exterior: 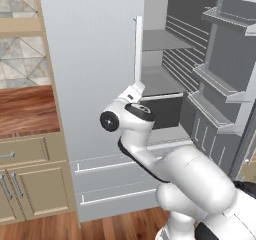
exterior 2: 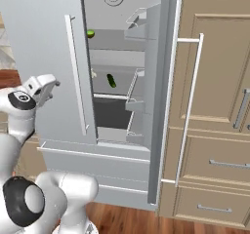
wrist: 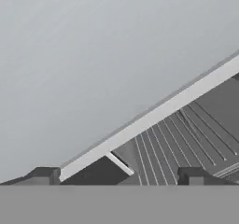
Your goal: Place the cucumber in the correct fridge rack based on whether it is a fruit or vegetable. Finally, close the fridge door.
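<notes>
The cucumber (exterior 2: 112, 80) already lies on the fridge rack (exterior 2: 114, 96), below the lime (exterior 2: 91, 33). Your gripper (wrist: 120, 175) is spread wide and empty, on the inner side of the open fridge door (exterior 2: 157, 82); push that door's outer face squarely to shut it.

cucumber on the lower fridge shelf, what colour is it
Dark green. The cucumber shows best in the right base view.
</notes>
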Available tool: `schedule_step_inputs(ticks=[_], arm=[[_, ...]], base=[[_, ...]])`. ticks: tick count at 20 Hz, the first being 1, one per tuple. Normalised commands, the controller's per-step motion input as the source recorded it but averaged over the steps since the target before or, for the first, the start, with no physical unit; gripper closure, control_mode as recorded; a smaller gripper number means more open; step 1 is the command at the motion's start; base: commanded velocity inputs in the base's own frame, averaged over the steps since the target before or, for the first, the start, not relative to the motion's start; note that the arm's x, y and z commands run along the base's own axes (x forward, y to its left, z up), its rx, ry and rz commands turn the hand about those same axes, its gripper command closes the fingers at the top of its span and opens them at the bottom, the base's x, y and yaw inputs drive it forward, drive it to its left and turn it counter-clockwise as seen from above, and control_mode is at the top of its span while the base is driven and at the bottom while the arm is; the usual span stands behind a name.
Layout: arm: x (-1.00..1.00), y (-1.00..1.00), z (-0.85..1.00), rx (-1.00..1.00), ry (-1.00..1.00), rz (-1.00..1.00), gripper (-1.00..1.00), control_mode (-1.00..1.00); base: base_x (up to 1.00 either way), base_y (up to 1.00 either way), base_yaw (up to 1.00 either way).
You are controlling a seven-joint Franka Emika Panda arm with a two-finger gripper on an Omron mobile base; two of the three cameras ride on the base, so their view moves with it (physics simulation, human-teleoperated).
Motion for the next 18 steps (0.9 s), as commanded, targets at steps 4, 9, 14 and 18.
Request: schedule_step_inputs(ticks=[4,9,14,18], arm=[[-1.00,-0.49,0.21,0.43,-0.12,-0.05,-1.00,-1.00],[-1.00,-0.77,0.30,0.46,-0.07,-0.15,-1.00,-1.00],[-1.00,-1.00,0.14,0.47,-0.14,-0.13,-1.00,-1.00],[-1.00,-1.00,0.09,0.51,-0.15,-0.10,-1.00,-1.00]], base=[[0.00,0.00,0.00],[0.00,0.00,0.00],[0.00,0.00,0.00],[0.00,0.00,0.00]])
